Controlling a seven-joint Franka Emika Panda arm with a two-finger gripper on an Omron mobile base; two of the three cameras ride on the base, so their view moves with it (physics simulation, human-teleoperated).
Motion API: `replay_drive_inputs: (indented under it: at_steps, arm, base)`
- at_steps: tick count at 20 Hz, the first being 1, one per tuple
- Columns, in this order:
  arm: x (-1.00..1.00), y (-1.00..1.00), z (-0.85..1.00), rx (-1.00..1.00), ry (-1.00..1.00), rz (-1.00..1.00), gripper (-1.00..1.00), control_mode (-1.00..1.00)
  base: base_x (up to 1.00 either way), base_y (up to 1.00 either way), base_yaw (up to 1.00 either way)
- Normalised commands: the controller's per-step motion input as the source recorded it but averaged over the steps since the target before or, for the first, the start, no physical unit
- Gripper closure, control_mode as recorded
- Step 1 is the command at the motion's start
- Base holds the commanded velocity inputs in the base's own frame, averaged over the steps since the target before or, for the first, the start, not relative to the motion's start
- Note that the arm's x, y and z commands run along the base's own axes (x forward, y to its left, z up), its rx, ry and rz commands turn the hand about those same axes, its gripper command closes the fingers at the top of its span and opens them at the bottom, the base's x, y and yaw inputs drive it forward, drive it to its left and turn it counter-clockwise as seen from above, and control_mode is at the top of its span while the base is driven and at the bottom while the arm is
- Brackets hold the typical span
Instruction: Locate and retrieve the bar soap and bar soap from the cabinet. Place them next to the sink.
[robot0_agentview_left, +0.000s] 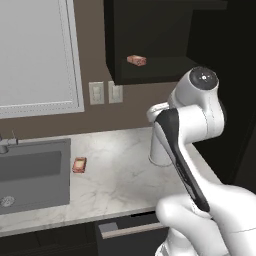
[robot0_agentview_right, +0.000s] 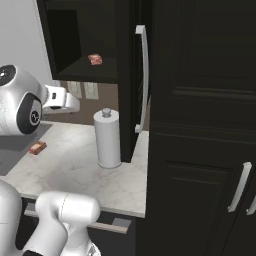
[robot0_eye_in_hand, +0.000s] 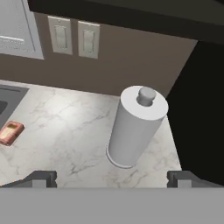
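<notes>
Bar soap is what this scene turns on, and the marble counter (robot0_agentview_left: 125, 175) serves as the landmark for placing everything. Largest is the black cabinet (robot0_agentview_left: 150, 40), hung on the wall above the counter's back right part, its front open so the flat shelf inside shows. Next comes the dark grey sink (robot0_agentview_left: 32, 175), recessed into the counter's left end, with a round drain near its front left corner. A white paper-towel roll (robot0_agentview_right: 107, 139) stands upright on the counter's back right corner, below the cabinet. The gripper (robot0_eye_in_hand: 113, 178) hovers above the counter in front of that roll; in the hand view its two dark fingertips (robot0_eye_in_hand: 41, 178) stand far apart at the bottom corners, so the jaws are spread wide with nothing between them. Two pale wall switch plates (robot0_agentview_left: 105, 92) sit on the brown wall above the counter's back edge. One bar soap (robot0_agentview_left: 136, 60) rests on the cabinet shelf, high above the counter. The other bar soap on the counter (robot0_agentview_left: 79, 164) lies flat on the marble, just beside the sink's right rim.
</notes>
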Motion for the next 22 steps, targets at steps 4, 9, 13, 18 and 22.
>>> replay_drive_inputs:
  at_steps: [4,9,13,18,22]
  arm:
    - [-0.05,-0.15,0.37,0.0,-0.03,0.0,-1.0,-1.0]
    - [-0.05,-0.15,0.34,0.0,-0.04,0.0,-1.0,-1.0]
    - [0.0,-0.2,0.03,0.14,-0.15,0.01,-1.0,-1.0]
    - [0.0,-0.11,0.16,0.15,-0.18,0.05,-1.0,-1.0]
    - [0.0,0.03,0.25,-0.06,0.0,0.0,-1.0,-1.0]
  base:
    - [0.0,0.0,0.0]
    - [0.0,0.0,0.0]
    - [0.0,0.0,0.0]
    - [0.0,0.0,0.0]
    - [0.0,0.0,0.0]
